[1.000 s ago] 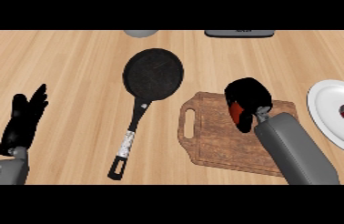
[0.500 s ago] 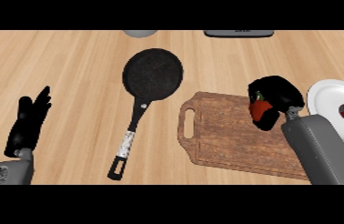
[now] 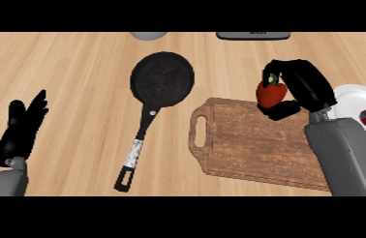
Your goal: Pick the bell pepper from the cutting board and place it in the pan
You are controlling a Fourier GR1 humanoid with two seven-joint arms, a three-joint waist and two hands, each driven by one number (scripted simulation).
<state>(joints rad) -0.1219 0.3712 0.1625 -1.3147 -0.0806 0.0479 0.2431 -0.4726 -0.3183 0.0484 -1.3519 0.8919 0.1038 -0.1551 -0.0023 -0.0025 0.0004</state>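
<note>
The right robot hand (image 3: 307,82) has its fingers and thumb curled round the red bell pepper (image 3: 271,94), which shows at the middle of the far edge of the cutting board (image 3: 250,145) and appears to be lifted off it, just beside a white plate (image 3: 349,94). The pan (image 3: 163,80) lies well apart to the left on the wooden surface (image 3: 79,72), its handle (image 3: 136,152) pointing back toward the robot. The left robot hand (image 3: 22,130) rests open at the lower left edge, fingers up. The carry across is where trouble seems likeliest: much of the pepper bulges out of the grasp, so a quick sweep could let it twist or slip free. Letting go too soon would probably drop it on the bare surface between board and pan. Released from high up, a rounded pepper might bounce or roll over the pan's shallow rim. A low approach could also knock the pan aside.
</note>
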